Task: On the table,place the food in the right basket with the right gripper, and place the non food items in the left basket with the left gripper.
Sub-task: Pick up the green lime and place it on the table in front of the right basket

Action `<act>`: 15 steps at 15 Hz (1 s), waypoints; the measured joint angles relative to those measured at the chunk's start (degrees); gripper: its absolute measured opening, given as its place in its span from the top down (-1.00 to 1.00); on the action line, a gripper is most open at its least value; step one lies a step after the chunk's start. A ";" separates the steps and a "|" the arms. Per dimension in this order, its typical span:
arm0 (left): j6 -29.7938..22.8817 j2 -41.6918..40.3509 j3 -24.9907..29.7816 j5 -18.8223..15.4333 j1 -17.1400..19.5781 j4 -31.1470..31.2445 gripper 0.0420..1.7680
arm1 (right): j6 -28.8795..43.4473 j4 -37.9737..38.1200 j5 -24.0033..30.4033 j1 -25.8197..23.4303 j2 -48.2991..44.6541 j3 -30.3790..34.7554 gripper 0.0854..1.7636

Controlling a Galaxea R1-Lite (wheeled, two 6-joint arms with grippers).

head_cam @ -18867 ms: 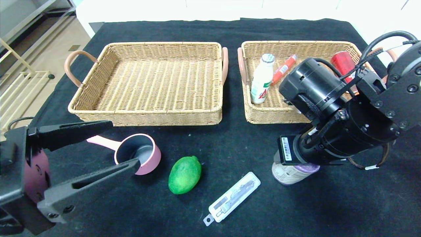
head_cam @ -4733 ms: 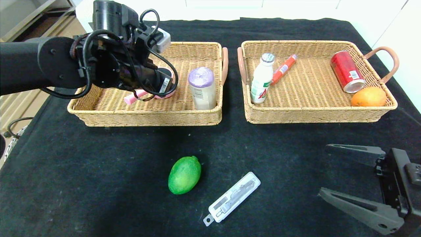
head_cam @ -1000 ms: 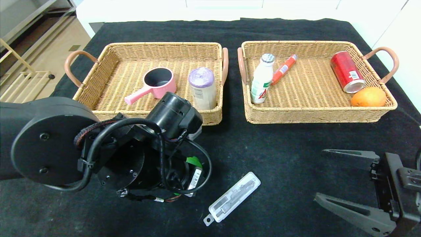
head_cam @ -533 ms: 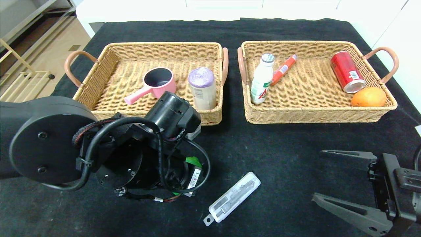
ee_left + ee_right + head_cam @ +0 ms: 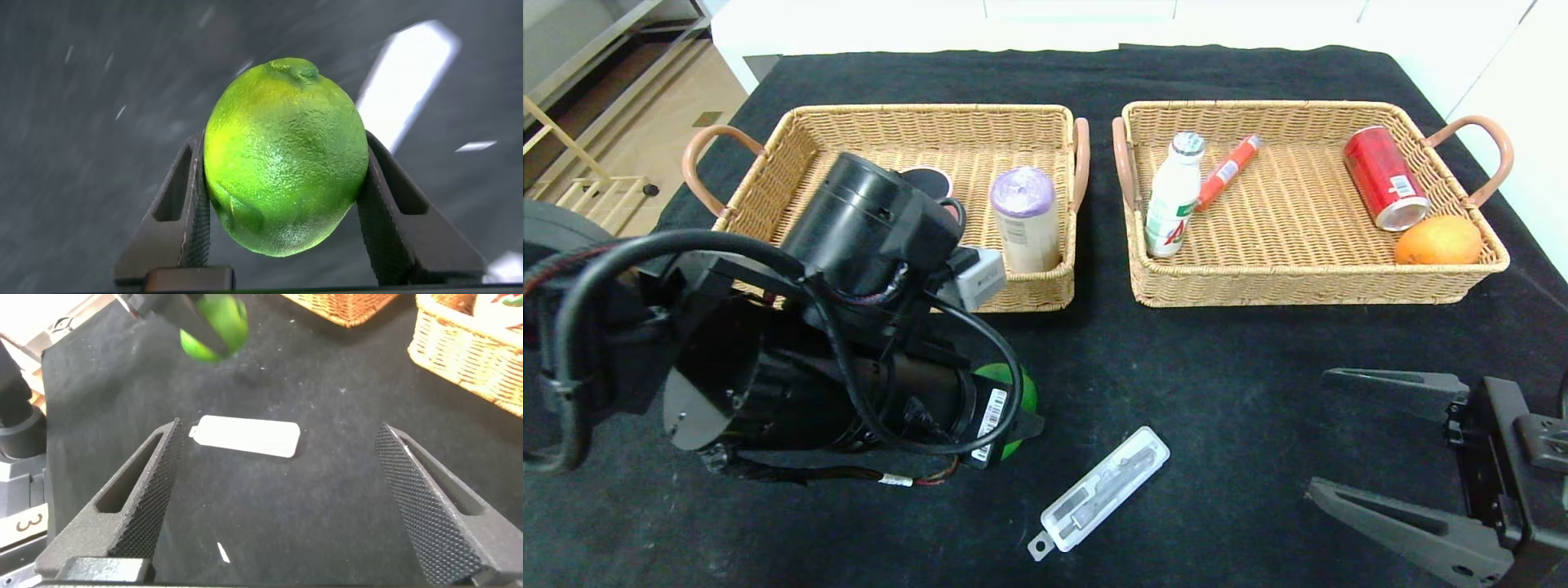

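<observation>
A green fruit (image 5: 282, 98) sits gripped between the two fingers of my left gripper (image 5: 283, 159), held just above the black cloth in front of the left basket (image 5: 890, 110). In the head view only a sliver of the green fruit (image 5: 1023, 390) shows past the left arm. The right wrist view catches the green fruit (image 5: 214, 327) in the air. My right gripper (image 5: 1319, 433) hangs open and empty low at the front right. A white blister pack (image 5: 1103, 488) lies flat on the cloth between the two arms.
The left basket holds a purple-capped jar (image 5: 1025, 216) and a pink pot (image 5: 927, 175), mostly hidden by my left arm. In the right basket (image 5: 1258, 106) are a white bottle (image 5: 1174, 196), a red-orange tube (image 5: 1227, 171), a red can (image 5: 1384, 178) and an orange (image 5: 1437, 239).
My left arm has risen from the cloth with the green fruit in its grip and now covers the pink pot. The right gripper has stayed where it was.
</observation>
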 joint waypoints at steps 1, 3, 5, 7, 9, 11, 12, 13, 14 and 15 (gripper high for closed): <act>0.28 -0.61 0.02 -1.40 -0.05 -1.72 -0.17 | 0.05 0.18 0.01 -0.09 -0.04 -0.21 -0.94; 1.29 -0.90 -0.20 -2.15 -0.06 -4.94 -0.17 | 0.94 0.33 -0.07 -0.61 -0.20 -0.93 -0.94; 2.12 0.13 -0.83 -2.21 -0.50 -8.24 -0.17 | 1.84 0.88 -0.05 -1.61 -0.72 -1.90 -0.94; 2.51 2.10 -2.40 -2.17 -1.71 -10.29 -0.17 | 1.99 3.24 -0.05 -2.18 -1.55 -2.85 -0.94; 2.60 4.46 -5.38 -1.87 -3.44 -10.59 -0.17 | 2.08 5.56 -0.02 -2.84 -2.54 -3.99 -0.94; 2.71 6.92 -8.33 -1.55 -5.32 -10.75 -0.17 | 2.10 7.11 -0.07 -3.29 -3.62 -4.95 -0.94; 2.80 8.17 -9.59 -1.38 -6.17 -10.79 -0.17 | 2.12 7.44 -0.05 -3.84 -4.14 -5.36 -0.94; 3.02 9.51 -10.93 -1.12 -6.84 -10.78 -0.17 | 2.17 7.66 0.00 -4.72 -4.75 -5.84 -0.94; 3.78 10.86 -12.42 -0.82 -7.28 -10.75 -0.17 | 2.34 7.69 0.01 -5.41 -5.30 -6.25 -0.94; 4.30 12.08 -13.99 -0.68 -7.58 -10.78 -0.17 | 2.78 7.72 0.04 -5.90 -5.88 -6.55 -0.94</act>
